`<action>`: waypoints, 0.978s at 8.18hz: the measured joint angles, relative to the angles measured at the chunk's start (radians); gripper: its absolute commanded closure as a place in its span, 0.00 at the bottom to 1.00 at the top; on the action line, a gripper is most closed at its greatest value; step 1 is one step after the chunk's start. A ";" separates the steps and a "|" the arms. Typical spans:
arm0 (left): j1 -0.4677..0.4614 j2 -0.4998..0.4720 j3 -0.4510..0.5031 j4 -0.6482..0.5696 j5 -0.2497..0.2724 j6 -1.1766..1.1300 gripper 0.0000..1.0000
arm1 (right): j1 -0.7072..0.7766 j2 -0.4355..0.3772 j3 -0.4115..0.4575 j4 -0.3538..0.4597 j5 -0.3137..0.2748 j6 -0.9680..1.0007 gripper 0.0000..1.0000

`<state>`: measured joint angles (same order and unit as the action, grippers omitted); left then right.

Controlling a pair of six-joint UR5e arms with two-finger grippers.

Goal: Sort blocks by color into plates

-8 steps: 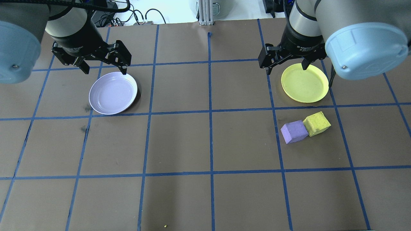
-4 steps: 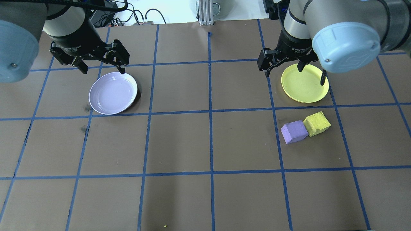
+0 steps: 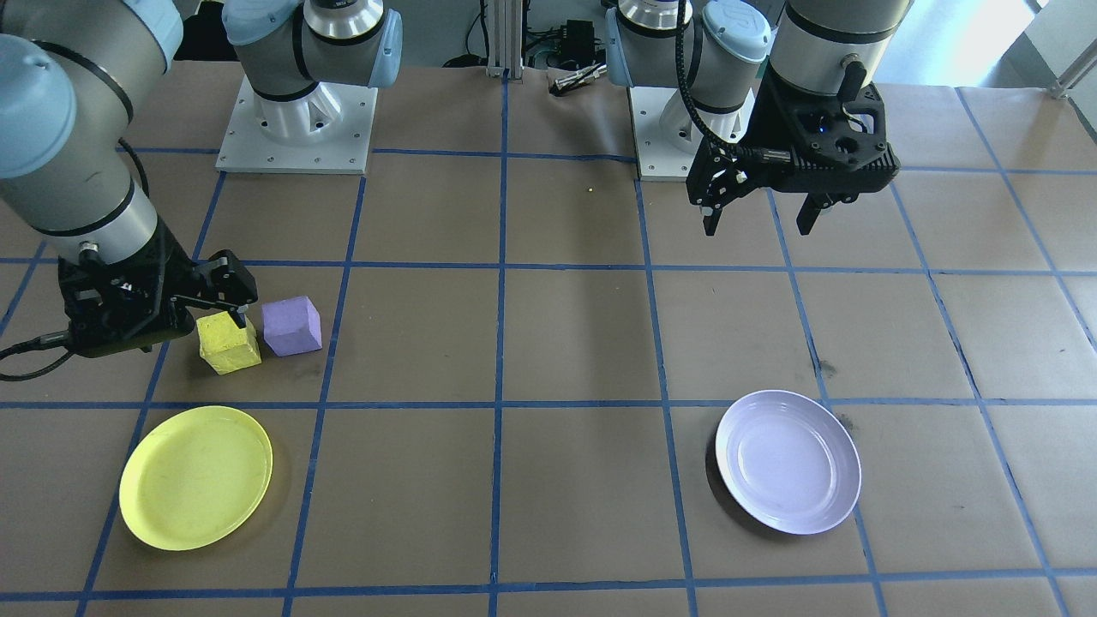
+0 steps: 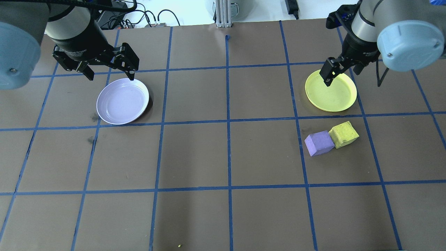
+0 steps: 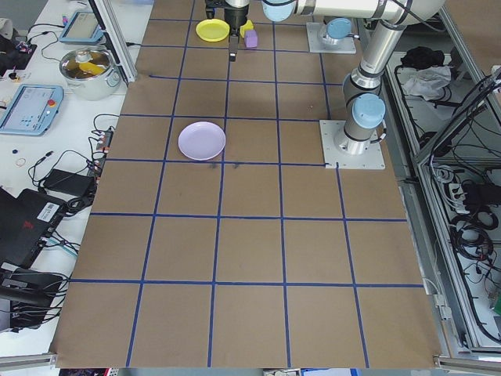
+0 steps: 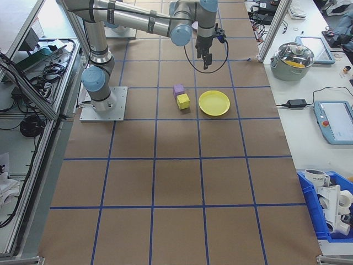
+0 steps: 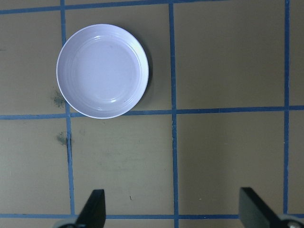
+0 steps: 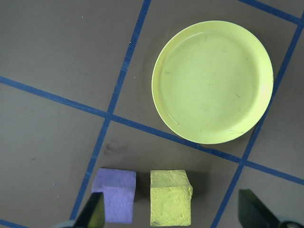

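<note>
Sorting is yet to begin: one yellow block (image 4: 344,134) and one purple block (image 4: 319,143) sit close together on the table (image 4: 223,157), near the empty yellow plate (image 4: 331,90); the lavender plate (image 4: 122,101), well apart, is also empty. Left gripper (image 4: 109,72) and right gripper (image 8: 175,216) hang wide open, holding nothing.

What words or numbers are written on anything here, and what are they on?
White print on the black body of the left gripper: too blurred to read.
Dark print on a white mug in the blue bin: too small to read.
Yellow block, purple block, yellow plate, lavender plate: no writing.
</note>
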<state>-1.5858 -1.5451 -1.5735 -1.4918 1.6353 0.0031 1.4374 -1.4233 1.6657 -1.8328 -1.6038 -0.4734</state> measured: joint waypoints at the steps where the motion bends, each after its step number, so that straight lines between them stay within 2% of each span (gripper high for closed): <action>1: 0.000 0.000 -0.001 0.000 0.000 0.000 0.00 | -0.038 0.000 0.048 -0.035 -0.004 -0.089 0.00; 5: 0.000 -0.001 -0.001 -0.001 0.000 0.001 0.00 | -0.133 0.019 0.288 -0.234 -0.002 -0.271 0.00; 7: 0.001 -0.001 -0.001 -0.001 0.000 0.001 0.00 | -0.141 0.075 0.329 -0.271 -0.004 -0.281 0.00; 8: 0.001 -0.001 -0.002 0.000 0.000 0.001 0.00 | -0.142 0.093 0.335 -0.273 -0.007 -0.278 0.05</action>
<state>-1.5850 -1.5463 -1.5751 -1.4919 1.6352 0.0038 1.2954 -1.3306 2.0006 -2.1060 -1.6104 -0.7518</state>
